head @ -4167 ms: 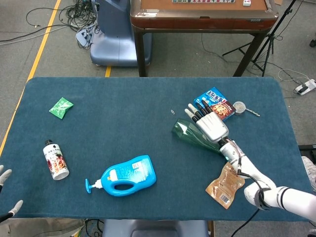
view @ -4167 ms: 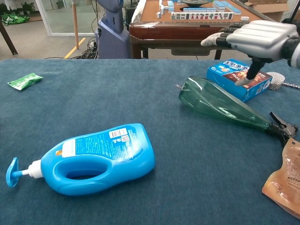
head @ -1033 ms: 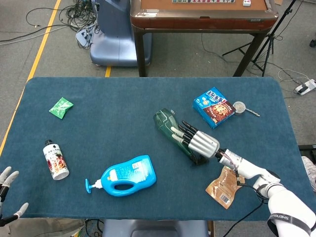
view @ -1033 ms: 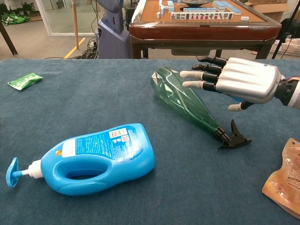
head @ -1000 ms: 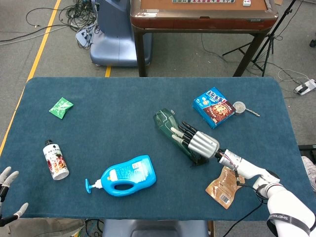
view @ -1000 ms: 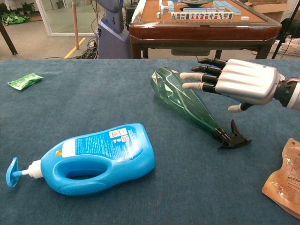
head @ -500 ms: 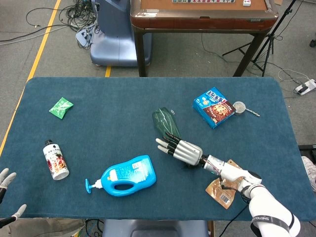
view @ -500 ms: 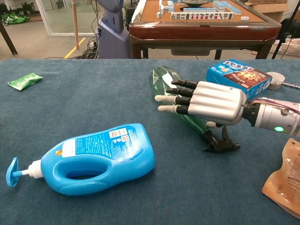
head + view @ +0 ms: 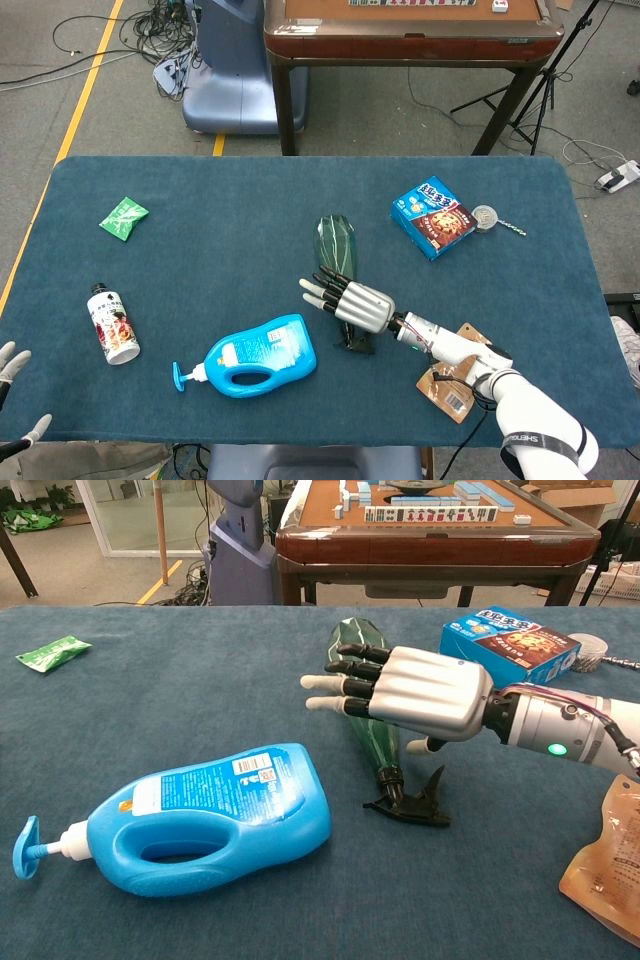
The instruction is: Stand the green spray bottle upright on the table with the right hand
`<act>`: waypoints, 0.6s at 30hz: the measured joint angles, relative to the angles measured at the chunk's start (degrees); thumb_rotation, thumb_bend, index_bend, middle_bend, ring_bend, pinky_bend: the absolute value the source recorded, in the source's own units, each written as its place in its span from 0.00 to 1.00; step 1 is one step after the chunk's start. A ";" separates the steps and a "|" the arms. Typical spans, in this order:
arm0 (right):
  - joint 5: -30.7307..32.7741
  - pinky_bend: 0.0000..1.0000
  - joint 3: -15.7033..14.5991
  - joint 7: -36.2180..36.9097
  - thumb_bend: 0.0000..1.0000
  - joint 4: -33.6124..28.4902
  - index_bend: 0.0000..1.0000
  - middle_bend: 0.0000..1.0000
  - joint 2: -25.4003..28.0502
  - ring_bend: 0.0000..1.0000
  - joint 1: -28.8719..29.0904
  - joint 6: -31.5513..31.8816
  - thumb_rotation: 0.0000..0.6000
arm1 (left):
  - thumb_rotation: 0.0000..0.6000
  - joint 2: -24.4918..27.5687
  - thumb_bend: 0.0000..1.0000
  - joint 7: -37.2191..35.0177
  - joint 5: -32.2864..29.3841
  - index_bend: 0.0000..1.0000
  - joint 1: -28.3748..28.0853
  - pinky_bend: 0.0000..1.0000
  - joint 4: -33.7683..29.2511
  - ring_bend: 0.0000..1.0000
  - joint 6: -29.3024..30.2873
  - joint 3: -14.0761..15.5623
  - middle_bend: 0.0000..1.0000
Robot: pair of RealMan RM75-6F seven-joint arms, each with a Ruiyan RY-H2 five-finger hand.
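The green spray bottle [image 9: 334, 241] lies on its side near the table's middle. Its base points to the far edge and its black trigger head [image 9: 410, 806] points toward me. My right hand [image 9: 352, 303] hovers flat just over the bottle's neck [image 9: 377, 742], palm down. The fingers [image 9: 345, 685] are stretched out to the left and spread, and the thumb [image 9: 424, 745] hangs beside the neck. It grips nothing. At the front-left table corner only the spread fingertips of my left hand [image 9: 10, 362] show.
A blue detergent bottle [image 9: 210, 815] lies left of the spray bottle. Behind my right arm sit a blue snack box [image 9: 436, 217] and a metal disc [image 9: 485, 215]. A brown pouch [image 9: 455, 372] lies front right. A small white bottle [image 9: 112, 324] and green packet [image 9: 123, 217] lie far left.
The spray bottle has swung round, its trigger head moving left and toward me. My right hand has moved left over its neck with fingers still spread.
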 measured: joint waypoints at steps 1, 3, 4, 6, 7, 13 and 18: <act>0.12 0.00 -0.02 -0.13 0.00 -0.66 0.14 0.00 0.39 0.00 0.14 -0.68 1.00 | 1.00 -0.01 0.26 0.04 0.05 0.11 -0.01 0.00 0.01 0.00 -0.01 0.00 0.00; 0.29 0.00 0.01 -0.62 0.00 -1.65 0.21 0.00 0.87 0.00 0.41 -1.54 1.00 | 1.00 0.01 0.26 0.05 0.10 0.11 -0.01 0.00 -0.02 0.00 0.09 -0.02 0.00; 0.38 0.00 0.06 -0.85 0.00 -2.35 0.26 0.00 1.14 0.00 0.59 -1.90 1.00 | 1.00 0.04 0.26 0.04 0.13 0.11 0.03 0.00 -0.05 0.00 0.19 -0.04 0.00; 0.55 0.00 0.18 -1.24 0.00 -3.46 0.33 0.02 1.51 0.00 0.83 -2.46 1.00 | 1.00 0.12 0.26 0.06 0.14 0.11 0.08 0.00 -0.09 0.00 0.30 -0.06 0.00; 0.65 0.00 0.26 -1.56 0.00 -4.18 0.36 0.03 1.75 0.00 1.01 -2.95 1.00 | 1.00 0.16 0.26 0.06 0.15 0.11 0.11 0.00 -0.13 0.00 0.34 -0.05 0.00; 1.24 0.00 0.73 -3.01 0.01 -6.73 0.41 0.05 2.59 0.00 1.68 -5.23 1.00 | 1.00 0.25 0.26 -0.13 0.03 0.11 0.26 0.00 -0.06 0.00 0.46 -0.05 0.00; 1.39 0.00 0.85 -4.07 0.07 -7.85 0.42 0.06 2.90 0.00 2.14 -6.70 1.00 | 1.00 0.30 0.26 -0.36 0.05 0.11 0.29 0.00 0.02 0.00 0.57 -0.09 0.00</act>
